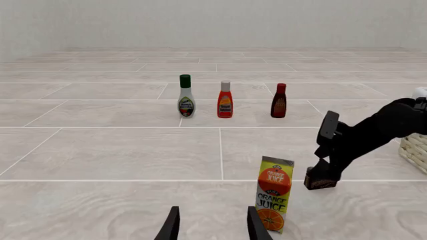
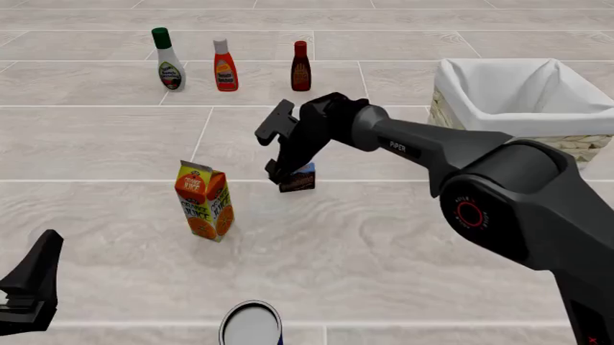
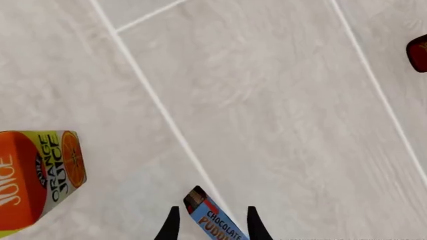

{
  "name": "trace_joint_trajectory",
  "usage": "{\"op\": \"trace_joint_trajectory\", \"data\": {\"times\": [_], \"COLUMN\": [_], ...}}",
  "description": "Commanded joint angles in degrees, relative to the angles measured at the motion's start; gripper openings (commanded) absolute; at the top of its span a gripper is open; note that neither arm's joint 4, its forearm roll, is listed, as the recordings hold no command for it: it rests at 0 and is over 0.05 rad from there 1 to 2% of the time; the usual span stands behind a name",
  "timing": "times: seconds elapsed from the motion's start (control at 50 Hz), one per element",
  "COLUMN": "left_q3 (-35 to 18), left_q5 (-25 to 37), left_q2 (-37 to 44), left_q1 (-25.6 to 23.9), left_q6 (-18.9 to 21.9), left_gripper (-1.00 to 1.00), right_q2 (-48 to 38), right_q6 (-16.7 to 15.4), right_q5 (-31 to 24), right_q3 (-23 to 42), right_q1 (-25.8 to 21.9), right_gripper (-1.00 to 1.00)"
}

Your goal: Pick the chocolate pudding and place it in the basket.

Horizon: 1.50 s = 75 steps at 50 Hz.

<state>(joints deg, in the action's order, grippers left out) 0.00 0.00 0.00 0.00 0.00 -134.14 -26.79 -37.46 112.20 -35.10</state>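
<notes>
While my right gripper (image 3: 211, 222) straddled the chocolate pudding (image 2: 298, 178) on the floor beside the orange juice carton (image 2: 204, 200), I couldn't tell whether it gripped. The left gripper (image 1: 212, 225) hung unclenched, empty; the basket (image 2: 519, 100) stood well apart.

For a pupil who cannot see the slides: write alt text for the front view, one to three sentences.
The right gripper reaches down around the small chocolate pudding carton on a pale tiled surface. An orange juice carton stands to its left, three bottles line up farther back, and a cloth-lined wicker basket sits at far right. The left gripper waits at the lower left corner.
</notes>
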Motion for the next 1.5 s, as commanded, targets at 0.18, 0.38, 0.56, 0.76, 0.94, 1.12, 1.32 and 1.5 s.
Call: {"op": "trace_joint_trajectory", "data": {"times": [0.18, 0.38, 0.56, 0.76, 0.94, 1.12, 1.32, 1.5], "left_q3": [0.0, 0.0, 0.0, 0.0, 0.0, 0.0, 0.0, 0.0], "left_q5": [0.0, 0.0, 0.0, 0.0, 0.0, 0.0, 0.0, 0.0], "left_q2": [0.0, 0.0, 0.0, 0.0, 0.0, 0.0, 0.0, 0.0], "left_q1": [0.0, 0.0, 0.0, 0.0, 0.0, 0.0, 0.0, 0.0], "left_q6": [0.0, 0.0, 0.0, 0.0, 0.0, 0.0, 0.0, 0.0], "left_gripper": [1.0, 1.0, 1.0, 1.0, 1.0, 1.0, 1.0, 1.0], "right_q2": [-1.1, -1.5, -2.2, -3.8, -1.6, 0.1, 4.9, 9.5], "right_q6": [-0.4, 0.0, 0.8, 4.7, 7.3, 5.3, 4.5, 3.3], "right_q5": [0.6, 1.6, 1.5, 3.8, 9.2, 12.2, 12.7, 12.9], "right_q3": [-0.7, -2.0, -2.2, -5.3, -6.2, -7.9, -9.4, -12.0], "right_q1": [1.2, 1.4, 1.5, 0.2, -0.1, 1.9, 3.0, 3.6], "right_gripper": [1.0, 1.0, 1.0, 1.0, -1.0, -1.0, -1.0, -1.0]}}
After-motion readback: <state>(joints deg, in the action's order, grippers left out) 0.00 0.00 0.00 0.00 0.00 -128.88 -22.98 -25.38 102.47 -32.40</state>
